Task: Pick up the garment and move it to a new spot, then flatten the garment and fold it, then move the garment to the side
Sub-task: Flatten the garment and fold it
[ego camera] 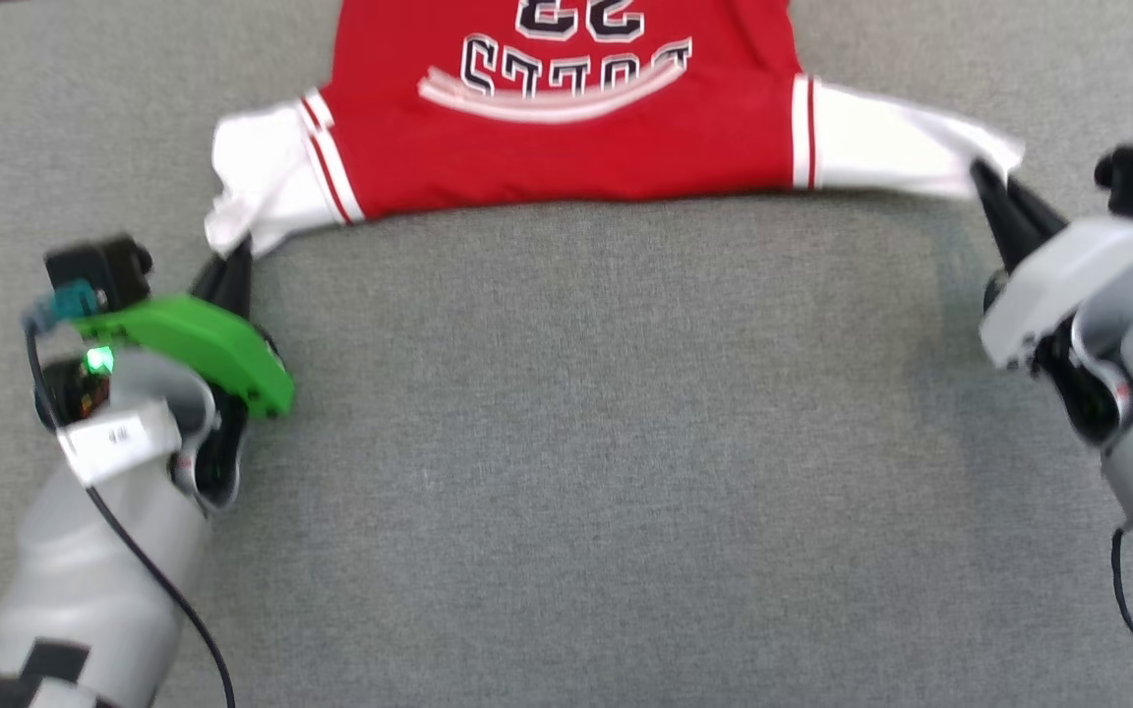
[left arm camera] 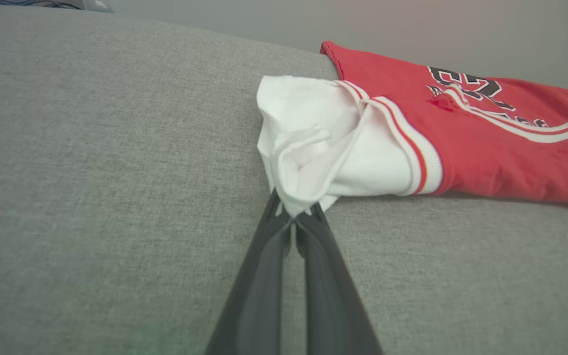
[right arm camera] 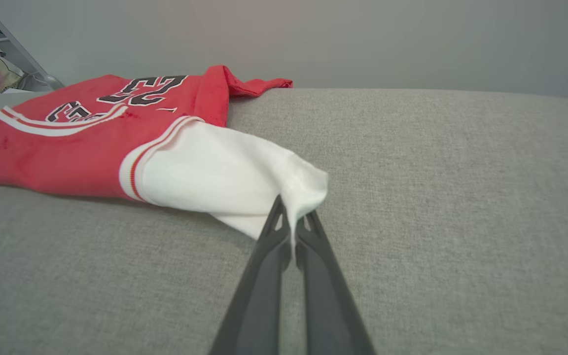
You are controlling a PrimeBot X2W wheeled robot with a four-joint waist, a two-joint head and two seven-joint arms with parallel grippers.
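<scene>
Dark fingers of your left gripper (ego camera: 235, 264) are pressed together on a bunched wad of white sleeve (ego camera: 257, 187), at about 9 o'clock in the head view. From the left wrist camera you see the two tips meeting at centre, with the crumpled cloth (left arm camera: 303, 148) sitting just past them toward 12 o'clock.

Your right gripper (ego camera: 984, 182) sits near 2 o'clock in the head view, its fingers likewise closed, pinching the tip of the other sleeve (ego camera: 896, 147). That sleeve is drawn out fairly straight toward the fingers. In the right wrist view it rises slightly to the pinch, with a shadow beneath it.

Between your two grippers, at 12 o'clock in the head view, lies the shirt (ego camera: 566, 147). Its red body rests on the grey fabric surface (ego camera: 566, 442), and its near edge bows gently away from you in the middle. The black print (ego camera: 576, 59) reads upside down to you and runs off the top of the view. Seen from the right wrist, the red body (right arm camera: 67, 153) stretches off toward 10 o'clock, and a rumpled red edge lies at 12 o'clock, at the far side of the surface. A plain grey wall (right arm camera: 363, 39) stands behind it.
</scene>
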